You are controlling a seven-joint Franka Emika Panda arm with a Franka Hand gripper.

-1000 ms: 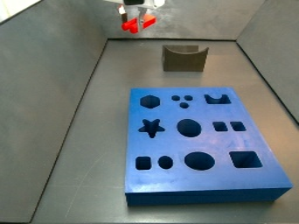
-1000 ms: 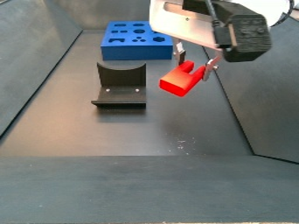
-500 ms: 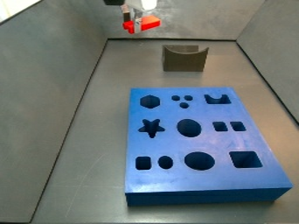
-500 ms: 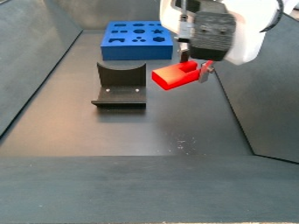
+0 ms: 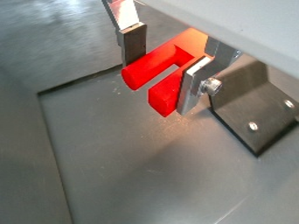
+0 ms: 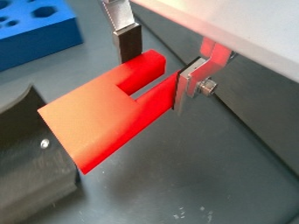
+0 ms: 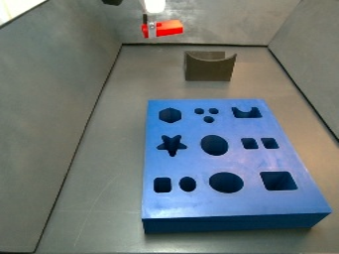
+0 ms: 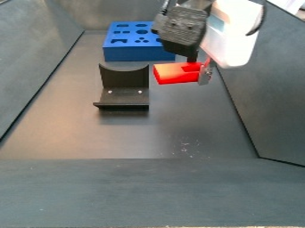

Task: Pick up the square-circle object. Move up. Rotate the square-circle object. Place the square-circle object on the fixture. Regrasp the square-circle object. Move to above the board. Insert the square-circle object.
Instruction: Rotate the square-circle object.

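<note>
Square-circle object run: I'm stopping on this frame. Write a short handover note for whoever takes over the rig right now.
Gripper: shut on the square-circle object, in the air above the floor, beside the fixture and not over the board.
Square-circle object: held at its notched end, lying about level in a side view, touching nothing else.
Fixture: bare. Board: no piece in its holes.
Done: pick-up and lift. The gripper has also turned with the object.
Left: place on the fixture, regrasp, move above the board, insert.
</note>
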